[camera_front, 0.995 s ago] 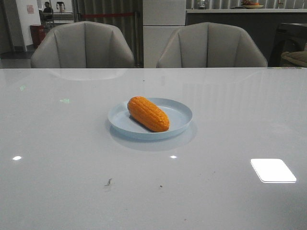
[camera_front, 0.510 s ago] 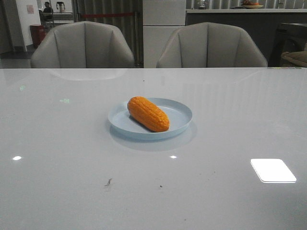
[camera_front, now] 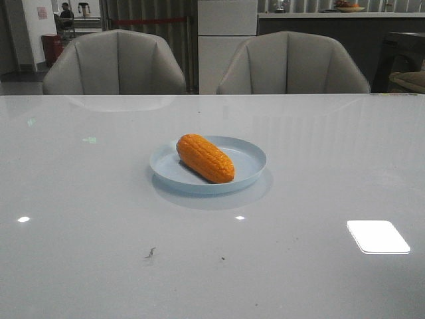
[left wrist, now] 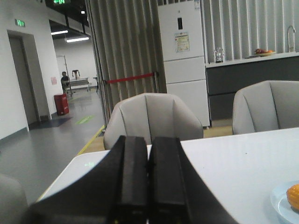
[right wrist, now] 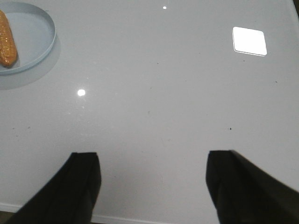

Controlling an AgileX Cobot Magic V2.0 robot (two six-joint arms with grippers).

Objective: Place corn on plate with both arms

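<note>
The left gripper's (left wrist: 148,186) fingers are nearly together with a small gap, holding nothing, and are raised to look across the surface (camera_front: 319,173) toward the grey chairs (left wrist: 154,119). The right gripper's (right wrist: 152,182) fingers stand wide apart over the near edge, also empty. Neither arm appears in the front view.

The corn cob (camera_front: 205,157) lies inside the pale-blue plate (camera_front: 249,159) near the middle of the surface, resting on the plate's floor. Its long axis runs on a diagonal, the far end toward the left and the near end toward the right, and it sits left of the plate's centre. In the left wrist view only one orange end of the cob (left wrist: 294,196) and a sliver of the plate (left wrist: 279,205) show at the frame edge. In the right wrist view the cob (right wrist: 6,41) and plate (right wrist: 39,35) lie well beyond the fingers, far and to the left.

Judged from this, the placement looks complete; both grippers are well apart from the plate, and which is nearer cannot be told.
</note>
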